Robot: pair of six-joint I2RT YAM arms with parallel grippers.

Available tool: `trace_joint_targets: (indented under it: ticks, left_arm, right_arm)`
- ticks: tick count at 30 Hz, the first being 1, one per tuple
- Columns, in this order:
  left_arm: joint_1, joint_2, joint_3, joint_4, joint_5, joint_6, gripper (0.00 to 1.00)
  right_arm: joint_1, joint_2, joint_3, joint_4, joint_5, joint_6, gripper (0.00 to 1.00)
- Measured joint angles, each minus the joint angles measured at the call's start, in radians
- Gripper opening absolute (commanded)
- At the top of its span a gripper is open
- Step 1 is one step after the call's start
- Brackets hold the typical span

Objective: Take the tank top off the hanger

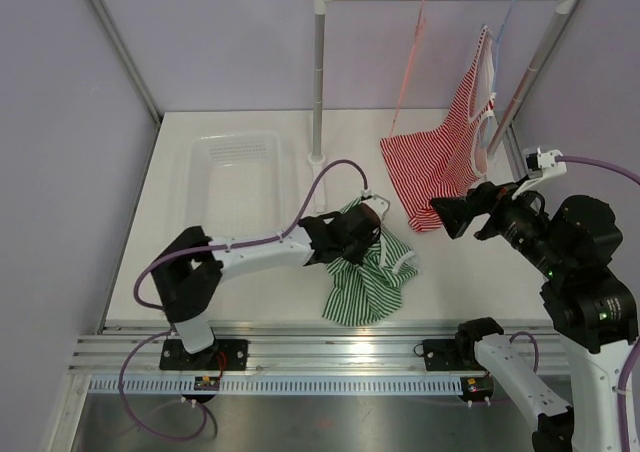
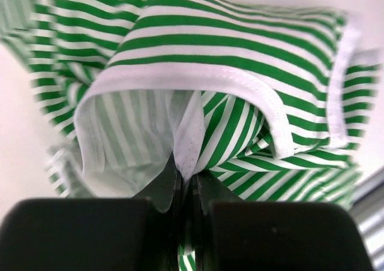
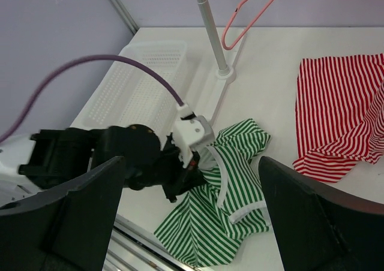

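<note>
My left gripper (image 1: pixel 368 236) is clamped on the white hem of the green top (image 1: pixel 372 280), which lies crumpled on the bench (image 1: pixel 250 287). My right gripper (image 1: pixel 453 215) stands wide apart beside the red top (image 1: pixel 440 167), which hangs, apparently, from the blue hanger (image 1: pixel 505 27).

A robot lab booth: plain lilac walls (image 1: pixel 200 32), aluminium mounting rail (image 1: pixel 330 357).

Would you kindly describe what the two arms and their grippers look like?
Both arms pair white link tubes with bulky black joints. The left arm and right arm each carry a purple cable. The left gripper and right gripper have flat black fingers; a white block tops each wrist. Small green lights glow on the right arm.
</note>
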State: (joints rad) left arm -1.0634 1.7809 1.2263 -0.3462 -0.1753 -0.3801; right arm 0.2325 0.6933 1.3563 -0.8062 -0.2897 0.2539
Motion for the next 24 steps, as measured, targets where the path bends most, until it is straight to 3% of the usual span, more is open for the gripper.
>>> trace_joint_targets:
  ticks: [9, 17, 20, 24]
  left_arm:
    - [-0.003, -0.321, 0.179, -0.174, -0.229, 0.011, 0.00]
    - [0.028, -0.401, 0.429, -0.373, -0.404, 0.050, 0.00]
    - [0.095, -0.401, 0.508, -0.433, -0.421, 0.058, 0.00]
    - [0.266, -0.401, 0.573, -0.493, -0.409, 0.058, 0.00]
  right_arm:
    - [0.000, -0.006, 0.001, -0.004, 0.001, -0.007, 1.00]
    - [0.000, -0.007, 0.022, -0.008, 0.027, -0.012, 1.00]
    - [0.000, -0.009, 0.027, -0.008, 0.045, -0.012, 0.99]
    - [0.000, -0.009, 0.027, -0.009, 0.069, -0.012, 1.00]
